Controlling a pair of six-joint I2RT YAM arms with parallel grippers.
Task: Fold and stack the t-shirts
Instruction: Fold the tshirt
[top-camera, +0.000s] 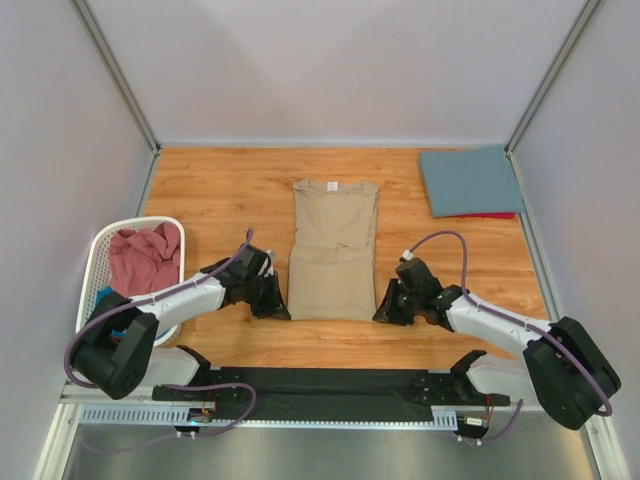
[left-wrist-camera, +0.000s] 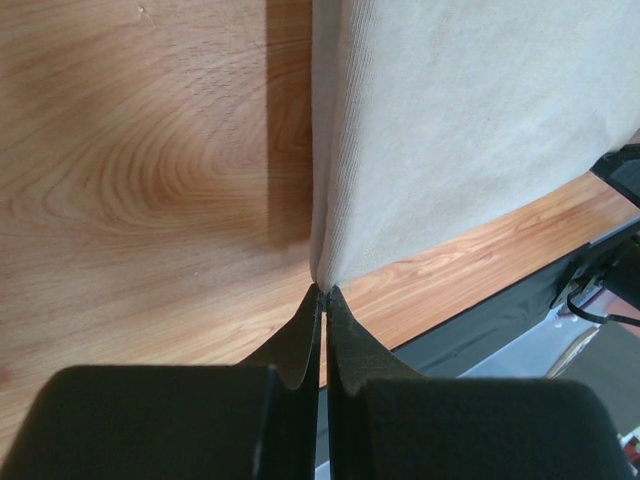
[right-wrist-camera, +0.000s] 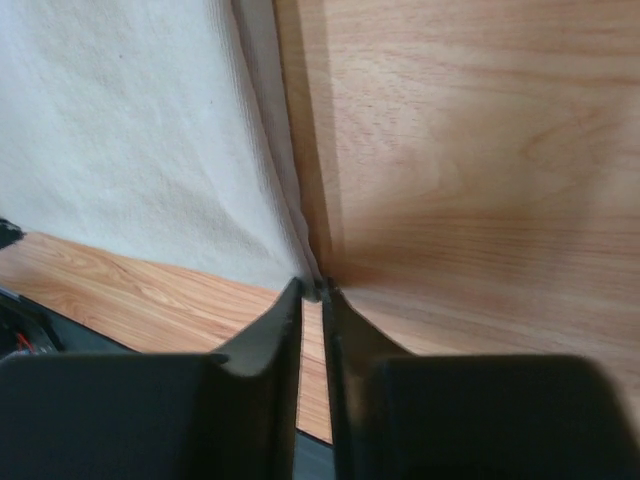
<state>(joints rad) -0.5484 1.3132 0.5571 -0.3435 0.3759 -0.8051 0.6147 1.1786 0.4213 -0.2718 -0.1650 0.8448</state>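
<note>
- Tan t-shirt (top-camera: 334, 250) lies lengthwise on the bench (top-camera: 220, 190), sleeves folded in, hem nearest us.
- Our left jaws pinch its near-left hem corner; our right jaws pinch the near-right one.
- Soft, light, limp cloth, we judge: corners held evenly should carry the fold.

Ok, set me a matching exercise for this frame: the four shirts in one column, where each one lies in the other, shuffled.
Things
1. tan t-shirt
2. slate blue t-shirt
3. pink t-shirt
4. red t-shirt

Places
A. bunched in the white basket on the left
B. folded, on top of the pile at the far right corner
C. only a thin edge showing beneath another shirt
D. lying long in the middle, neck label at the far end

Pairs: 1-D, 2-B, 3-A, 4-C
</note>
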